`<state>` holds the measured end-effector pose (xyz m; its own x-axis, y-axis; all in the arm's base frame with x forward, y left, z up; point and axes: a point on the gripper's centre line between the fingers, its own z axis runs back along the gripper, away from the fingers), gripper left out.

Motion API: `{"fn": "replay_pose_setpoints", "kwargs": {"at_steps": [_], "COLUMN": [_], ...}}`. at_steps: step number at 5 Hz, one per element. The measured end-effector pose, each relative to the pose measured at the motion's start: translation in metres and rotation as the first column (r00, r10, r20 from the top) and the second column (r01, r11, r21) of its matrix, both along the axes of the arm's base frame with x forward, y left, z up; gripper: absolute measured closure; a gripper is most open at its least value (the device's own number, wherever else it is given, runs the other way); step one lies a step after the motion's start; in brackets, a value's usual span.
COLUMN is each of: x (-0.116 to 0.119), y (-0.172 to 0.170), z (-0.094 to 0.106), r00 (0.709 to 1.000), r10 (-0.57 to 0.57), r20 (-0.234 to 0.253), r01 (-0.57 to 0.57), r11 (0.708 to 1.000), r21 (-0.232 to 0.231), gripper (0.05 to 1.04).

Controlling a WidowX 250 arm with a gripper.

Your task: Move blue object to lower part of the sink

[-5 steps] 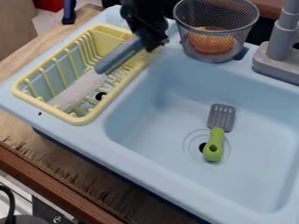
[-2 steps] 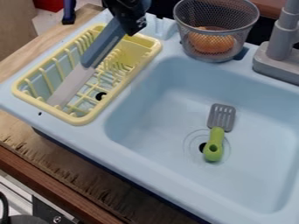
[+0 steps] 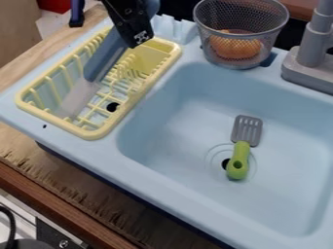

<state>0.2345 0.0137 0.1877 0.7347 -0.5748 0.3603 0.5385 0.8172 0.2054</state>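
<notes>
The step in hand, as I judge it, is to get the blue-handled knife (image 3: 100, 64) up out of the yellow drying rack (image 3: 99, 133) and carry it to the sink basin (image 3: 280, 206), to the right of the rack in the camera view. To do that well, lift first and swing second: the pale blade (image 3: 77, 96) slants low among the rack's prongs, and a sideways pull too soon could snag it or drag the rack along. Raise it until the whole blade is above the rack's rim, then cross over the rim on the basin side. Keep the grip firm, since a long knife held near one end will likely want to pivot. Lower it close to the basin floor before letting go, on the part nearest the camera, beyond the spatula (image 3: 240, 155) as seen from the rack

As for how knife and tool lie, the black gripper (image 3: 137, 41) is over the rack's far end, and it looks clamped on the knife's handle, though the finger behind is hidden. The knife hangs tilted below and to the left of it, handle uppermost, its blade sloping down toward the rack's near left corner; whether the tip touches the rack I cannot tell
</notes>
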Motion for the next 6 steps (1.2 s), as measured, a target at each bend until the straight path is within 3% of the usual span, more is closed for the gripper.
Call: {"fn": "replay_pose_setpoints", "kwargs": {"at_steps": [2, 3, 4, 5, 6], "x": [-0.003, -0.002, -0.006, -0.008, -0.009], "y": [-0.034, -0.034, -0.052, -0.073, -0.087], "z": [0.005, 0.01, 0.005, 0.002, 0.003], "r00": [0.999, 0.996, 0.986, 0.979, 0.969], "r10": [0.0, -0.003, -0.08, -0.128, -0.183], "r20": [-0.052, -0.084, -0.143, -0.157, -0.166], "r01": [0.004, 0.008, 0.099, 0.152, 0.201], "r11": [0.997, 0.998, 0.987, 0.977, 0.974], "r21": [0.072, 0.065, 0.13, 0.149, 0.104], "gripper": [0.686, 0.686, 0.686, 0.687, 0.687]}}
